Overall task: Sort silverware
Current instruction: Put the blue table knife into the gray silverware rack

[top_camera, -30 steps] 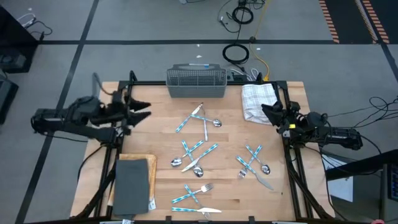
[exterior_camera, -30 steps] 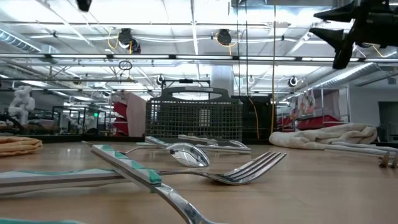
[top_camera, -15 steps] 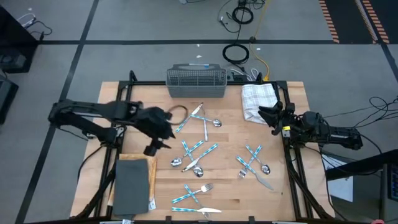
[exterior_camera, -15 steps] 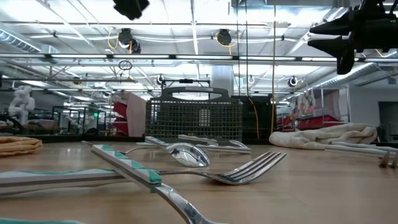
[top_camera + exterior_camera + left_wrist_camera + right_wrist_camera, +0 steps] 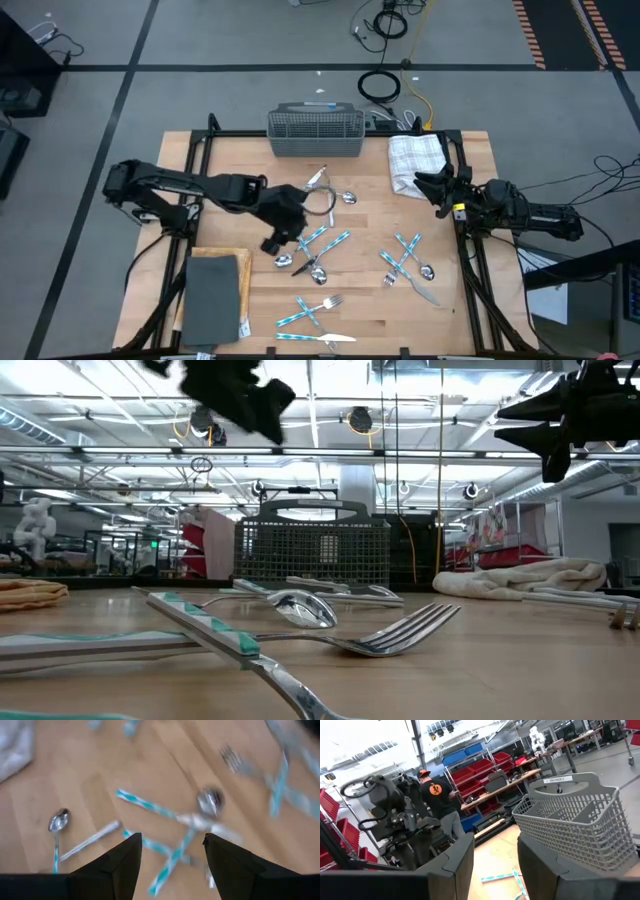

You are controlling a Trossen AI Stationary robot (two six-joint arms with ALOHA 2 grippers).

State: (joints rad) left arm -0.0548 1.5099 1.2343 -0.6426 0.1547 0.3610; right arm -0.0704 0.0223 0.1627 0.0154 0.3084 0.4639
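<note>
Wooden table (image 5: 470, 290) carries scattered silverware (image 5: 405, 262), mesh basket (image 5: 315, 132), towel (image 5: 412, 162).

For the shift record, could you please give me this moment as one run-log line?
phase: reach | left end effector: open, above central silverware, nothing held | right end effector: waiting at right table edge beside cloth | basket: far edge

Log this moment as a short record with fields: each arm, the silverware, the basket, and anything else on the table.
left gripper: open, empty, above the middle cluster of silverware
right gripper: open, empty, at the table's right edge beside the white cloth
silverware: all loose on the table, several pieces crossed
basket: grey mesh, at the far edge; empty
other: grey cloth on a wooden board at the near left
</note>
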